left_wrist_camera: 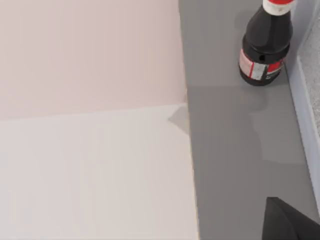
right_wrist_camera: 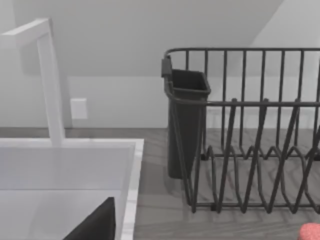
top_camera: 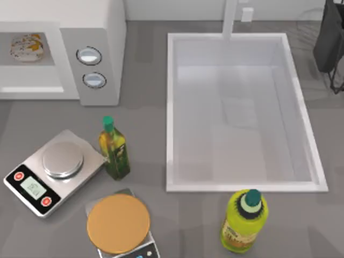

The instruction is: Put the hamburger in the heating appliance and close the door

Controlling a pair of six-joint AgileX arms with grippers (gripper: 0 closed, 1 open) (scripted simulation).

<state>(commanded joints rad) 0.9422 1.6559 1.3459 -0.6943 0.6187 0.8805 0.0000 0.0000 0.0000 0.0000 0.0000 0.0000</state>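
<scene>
Hamburger (top_camera: 26, 47) lies inside the heating appliance (top_camera: 102, 32) (cavity open at the counter's (top_camera: 161, 215) ten o'clock), long axis left-right. Sink (top_camera: 172, 107) holds nothing. Jaws: cannot tell.

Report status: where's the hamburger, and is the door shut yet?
Hamburger sits inside the microwave. The door is not shut. Nothing in the way.

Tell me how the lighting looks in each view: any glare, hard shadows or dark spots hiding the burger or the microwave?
Top view: even, soft light; the hamburger sits plainly visible inside the microwave, with only faint shadows by the oil bottle. Left wrist view: flat pale surfaces, a soft shadow under the dark bottle. Right wrist view: evenly lit, the dish rack casts light stripes.
</scene>
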